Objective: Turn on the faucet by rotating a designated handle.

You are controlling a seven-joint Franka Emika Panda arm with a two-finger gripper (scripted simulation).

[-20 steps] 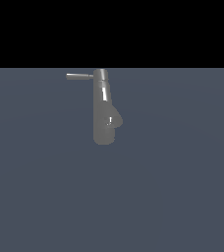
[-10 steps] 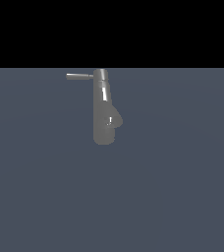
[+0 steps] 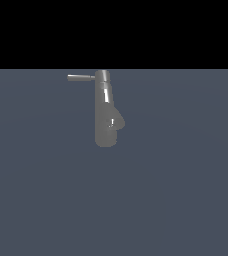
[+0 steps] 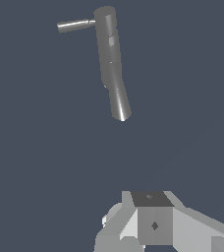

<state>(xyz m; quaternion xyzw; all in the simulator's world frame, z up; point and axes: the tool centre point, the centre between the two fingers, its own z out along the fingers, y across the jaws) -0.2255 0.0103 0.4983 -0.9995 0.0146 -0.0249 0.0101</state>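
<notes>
The faucet (image 3: pixel 106 117) is a glossy gray column standing on the blue-gray floor in the exterior view, narrow at its top and bulging lower down. The handle (image 3: pixel 81 77), a thin gray rod, sticks out from that narrow top toward the exterior view's left. Neither the arm nor the gripper appears in the exterior view. In the wrist view the faucet (image 4: pixel 111 61) and its handle (image 4: pixel 74 25) lie well away from my gripper (image 4: pixel 153 221). Only gray blocky parts of the gripper show at the frame edge, touching nothing. The frames do not reveal how its jaws stand.
A flat blue-gray surface (image 3: pixel 186 190) spreads around the faucet on all sides. Beyond its far edge the exterior view is black.
</notes>
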